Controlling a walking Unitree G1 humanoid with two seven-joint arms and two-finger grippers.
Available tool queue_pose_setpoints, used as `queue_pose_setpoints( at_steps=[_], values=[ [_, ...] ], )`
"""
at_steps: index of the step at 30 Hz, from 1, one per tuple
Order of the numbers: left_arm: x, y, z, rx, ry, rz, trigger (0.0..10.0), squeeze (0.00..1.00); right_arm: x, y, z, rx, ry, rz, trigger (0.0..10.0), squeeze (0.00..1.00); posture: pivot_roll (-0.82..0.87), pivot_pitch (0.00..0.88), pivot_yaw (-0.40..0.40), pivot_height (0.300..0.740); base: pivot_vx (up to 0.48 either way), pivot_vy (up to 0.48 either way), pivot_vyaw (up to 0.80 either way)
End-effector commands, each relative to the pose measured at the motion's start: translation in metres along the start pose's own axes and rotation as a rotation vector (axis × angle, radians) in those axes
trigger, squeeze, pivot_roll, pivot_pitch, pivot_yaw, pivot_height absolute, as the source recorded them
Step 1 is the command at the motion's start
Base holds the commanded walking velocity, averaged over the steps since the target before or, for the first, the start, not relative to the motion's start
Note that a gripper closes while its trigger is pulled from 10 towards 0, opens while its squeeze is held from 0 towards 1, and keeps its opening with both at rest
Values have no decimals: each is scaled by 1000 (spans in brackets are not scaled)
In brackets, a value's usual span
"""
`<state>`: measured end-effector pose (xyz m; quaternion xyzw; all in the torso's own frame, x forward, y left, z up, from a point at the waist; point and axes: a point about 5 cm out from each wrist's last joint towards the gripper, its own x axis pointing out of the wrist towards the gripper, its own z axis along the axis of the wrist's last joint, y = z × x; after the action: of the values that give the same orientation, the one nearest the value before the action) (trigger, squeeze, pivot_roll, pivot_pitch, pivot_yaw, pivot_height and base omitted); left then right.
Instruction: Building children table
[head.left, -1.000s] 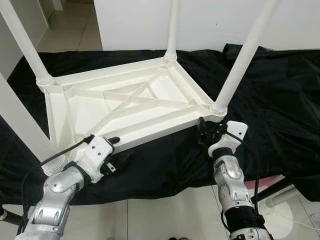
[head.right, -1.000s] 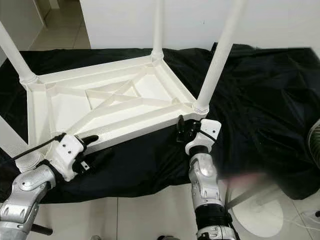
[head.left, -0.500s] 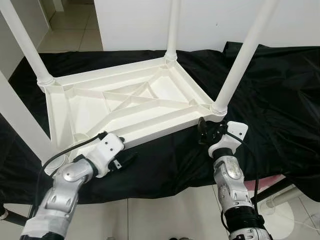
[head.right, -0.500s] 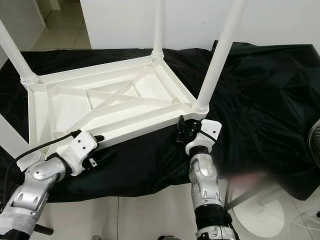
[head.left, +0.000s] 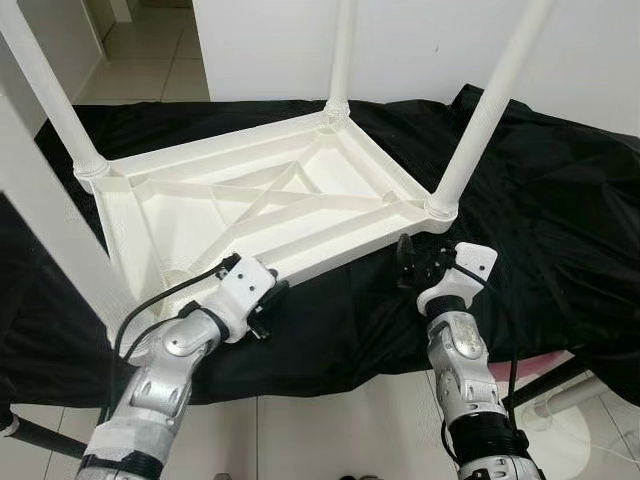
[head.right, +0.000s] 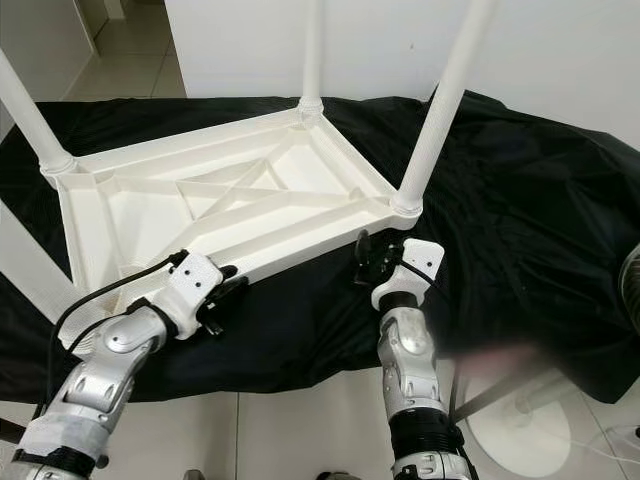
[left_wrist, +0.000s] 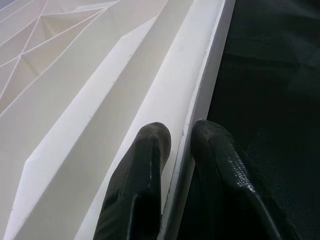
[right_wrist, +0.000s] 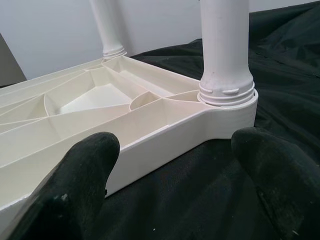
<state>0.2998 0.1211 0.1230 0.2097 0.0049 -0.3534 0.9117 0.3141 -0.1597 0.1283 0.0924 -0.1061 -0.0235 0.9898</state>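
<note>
A white plastic children's table (head.left: 190, 215) lies upside down on a black cloth, its legs pointing up. My left gripper (head.left: 268, 300) is at the table's near rim (left_wrist: 200, 95). One black finger (left_wrist: 145, 160) is inside the rim and the other outside, shut on it. My right gripper (head.left: 412, 258) is open, just in front of the near right corner. Its fingers (right_wrist: 87, 160) are spread wide, facing the leg socket (right_wrist: 225, 92). The near right leg (head.left: 482, 110) rises from that corner.
The black cloth (head.left: 560, 200) covers a low surface, with tiled floor (head.left: 330, 430) in front of it. A white wall (head.left: 420, 40) stands behind. The near left leg (head.left: 40, 215) slants up beside my left arm. A round white base (head.right: 520, 425) stands at the lower right.
My left gripper has moved right along the table's near rim and closed on it. The right gripper has stayed put.
</note>
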Motion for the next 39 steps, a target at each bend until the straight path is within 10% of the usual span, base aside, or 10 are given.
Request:
queue_pose_setpoints(
  at_steps=[1,2,4,5,8,9,10,17,18,39],
  values=[
    [6,-7,-2,20,16,-12,1176,0,-3,-3,-4,-3,12,-16,10000,0,-29,86,-6,740,0,0,0],
    [16,-13,4,39,2,-24,5882,0,-3,-3,-4,-3,13,-17,10000,0,-35,85,-5,740,0,0,0],
    [18,-15,5,46,1,-27,5882,0,-3,-3,-4,-4,13,-18,10000,0,-35,85,-5,740,0,0,0],
    [21,-17,5,60,3,-32,10000,0,-2,-4,-4,-4,12,-19,10000,0,-41,84,-2,740,0,0,0],
    [22,-19,5,31,1,-53,10000,0,-3,-5,-3,-5,8,-25,10000,0,-43,83,1,740,0,0,0],
    [21,-19,4,-15,-3,-61,10000,725,-3,-6,-3,-6,8,-28,10000,0,-42,83,3,740,0,0,0],
    [19,-18,3,-51,-11,-67,10000,1000,-3,-6,-3,-6,8,-31,10000,0,-42,83,4,740,0,0,0],
    [5,-12,4,-66,-61,-41,10000,1000,-4,-5,-4,-3,11,-32,10000,0,-40,84,4,740,0,0,0],
    [-4,-7,6,-108,-93,-17,10000,0,-4,-4,-5,-2,12,-30,10000,0,-28,85,3,740,0,0,0],
    [-115,-10,-2,-217,-32,-310,10000,0,10,14,-9,6,39,67,10000,0,56,75,-64,740,0,0,0]
  ],
)
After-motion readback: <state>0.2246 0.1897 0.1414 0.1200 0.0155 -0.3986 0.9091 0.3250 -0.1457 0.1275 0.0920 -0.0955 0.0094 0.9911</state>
